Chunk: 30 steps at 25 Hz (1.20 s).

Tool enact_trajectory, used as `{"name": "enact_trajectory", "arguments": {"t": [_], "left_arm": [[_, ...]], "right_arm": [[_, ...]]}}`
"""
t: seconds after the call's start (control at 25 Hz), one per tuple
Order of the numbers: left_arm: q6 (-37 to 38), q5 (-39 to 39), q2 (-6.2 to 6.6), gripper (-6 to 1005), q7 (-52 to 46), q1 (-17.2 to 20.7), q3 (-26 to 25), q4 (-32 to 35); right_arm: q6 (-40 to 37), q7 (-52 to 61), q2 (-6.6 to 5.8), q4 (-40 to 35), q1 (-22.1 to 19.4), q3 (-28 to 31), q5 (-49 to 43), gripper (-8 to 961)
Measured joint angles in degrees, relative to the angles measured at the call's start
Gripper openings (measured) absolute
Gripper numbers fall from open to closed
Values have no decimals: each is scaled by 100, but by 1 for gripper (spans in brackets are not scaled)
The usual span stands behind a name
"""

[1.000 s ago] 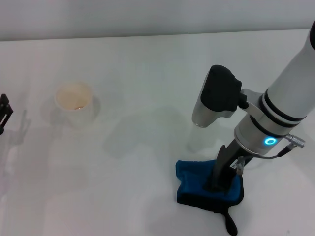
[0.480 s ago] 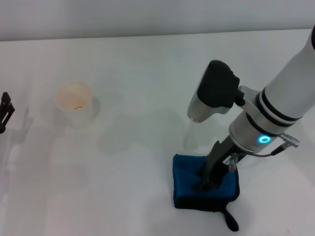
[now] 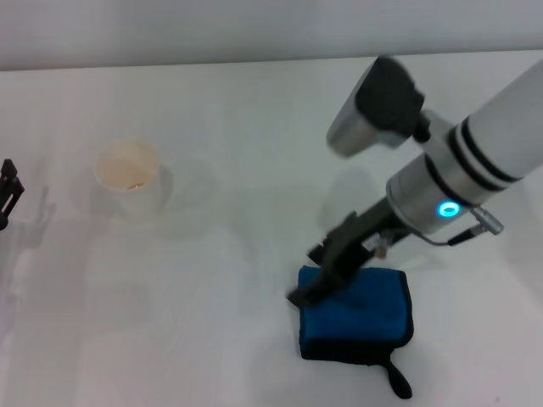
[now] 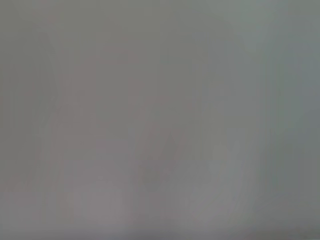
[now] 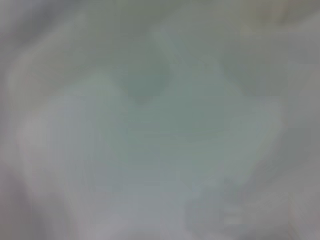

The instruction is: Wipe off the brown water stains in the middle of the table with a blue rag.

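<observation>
Head view showed the right gripper (image 3: 310,288) lifted off the blue rag (image 3: 356,318), where half a second earlier its fingers had pressed into the cloth's middle; the arm had swung up and tilted toward the table's centre. Its dark fingers were blurred, so their spread could not be told. The rag lay flat on the table (image 3: 254,110), just under and right of the fingertips, its loop tab (image 3: 397,381) pointing toward the near edge. The left gripper (image 3: 7,193) sat parked at the far left. A paper cup (image 3: 129,176) stood well apart.
</observation>
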Motion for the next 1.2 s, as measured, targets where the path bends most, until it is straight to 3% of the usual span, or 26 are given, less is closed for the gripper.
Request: {"name": "enact_trajectory", "arguments": {"t": [0.16,0.36,0.6,0.88,1.0,1.2], "left_arm": [[0,0,0,893,-2,-6,0,-1],[0,15,0,893,-4,-8,0,-3],[-16,0,0,893,-5,-7,0,-10],[-213,31,-5,892,-281,-98,11,-5],[-445,35,-9,892,-362,-228,29,-5],[-523,41,-5,892,-457,-275,27,-8]], "right_arm": [[-322,-1018,1,461,-234,883,1452,811],[-530,-3454,-20,2268,-356,1892,4288,834],[-1223,-6496,18,4038,-600,3159,5776,846],[-2020,-10354,50,5874,-648,3286,8188,844],[-2077,-11043,53,6333,-634,3322,8947,844],[-2063,-11093,29,6417,-732,3565,9100,844]]}}
